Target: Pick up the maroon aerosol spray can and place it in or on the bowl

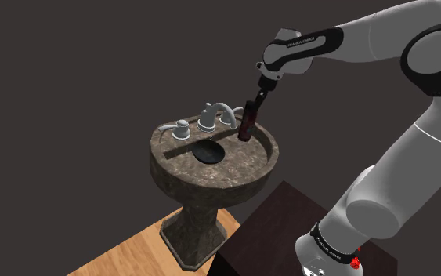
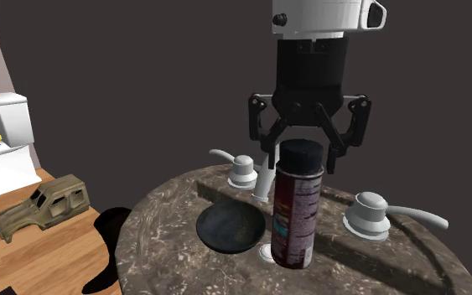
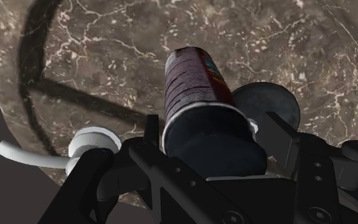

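A maroon spray can (image 2: 297, 214) with a black cap is held upright above the stone sink's basin (image 2: 167, 218), and my gripper (image 2: 302, 156) is shut on its cap from above. In the shoulder view the can (image 1: 246, 125) hangs under the gripper (image 1: 252, 106) by the sink's (image 1: 211, 179) back rim. A small dark bowl (image 2: 230, 226) lies in the basin below the can, toward the second exterior view's left. The wrist view looks down the can (image 3: 193, 73) to the bowl (image 3: 268, 105). The can's base does not touch the basin.
A silver faucet (image 1: 215, 114) with two white handles (image 2: 244, 170) (image 2: 368, 214) stands close behind the can. The sink is a pedestal on a wooden floor. A toy truck (image 2: 45, 205) and a toilet (image 2: 7, 117) are off to the left. My dark stand (image 1: 281, 227) is near the sink.
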Robot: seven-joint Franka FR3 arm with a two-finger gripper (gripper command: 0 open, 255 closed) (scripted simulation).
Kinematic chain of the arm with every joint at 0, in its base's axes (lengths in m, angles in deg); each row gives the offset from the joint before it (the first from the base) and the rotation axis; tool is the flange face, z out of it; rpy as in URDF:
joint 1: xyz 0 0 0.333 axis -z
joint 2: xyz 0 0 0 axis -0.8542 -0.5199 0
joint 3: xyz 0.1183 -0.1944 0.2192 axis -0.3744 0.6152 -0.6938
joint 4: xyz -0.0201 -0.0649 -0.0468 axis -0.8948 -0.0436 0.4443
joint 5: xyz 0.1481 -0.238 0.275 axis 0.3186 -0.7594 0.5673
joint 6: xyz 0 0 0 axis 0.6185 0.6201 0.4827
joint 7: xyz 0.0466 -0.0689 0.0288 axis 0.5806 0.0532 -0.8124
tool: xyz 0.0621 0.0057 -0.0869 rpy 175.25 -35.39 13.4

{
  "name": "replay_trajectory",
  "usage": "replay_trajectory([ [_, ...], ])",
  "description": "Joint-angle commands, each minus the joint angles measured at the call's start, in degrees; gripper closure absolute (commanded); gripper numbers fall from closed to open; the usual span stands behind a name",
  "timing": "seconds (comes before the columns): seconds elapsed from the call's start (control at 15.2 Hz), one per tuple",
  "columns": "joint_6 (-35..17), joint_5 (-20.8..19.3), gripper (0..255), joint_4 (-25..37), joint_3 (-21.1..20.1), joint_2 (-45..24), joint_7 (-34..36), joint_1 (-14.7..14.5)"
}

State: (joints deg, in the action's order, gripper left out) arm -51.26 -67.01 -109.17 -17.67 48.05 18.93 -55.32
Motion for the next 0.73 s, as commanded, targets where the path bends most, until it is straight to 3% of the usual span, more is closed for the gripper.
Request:
replay_trajectory([
  [0.0, 1.55, -0.28, 255, 0.98, -0.03, 0.66, 0.22, 0.0],
  [0.66, 8.48, -0.32, 255, 10.41, -5.67, -1.7, 11.32, -5.29],
])
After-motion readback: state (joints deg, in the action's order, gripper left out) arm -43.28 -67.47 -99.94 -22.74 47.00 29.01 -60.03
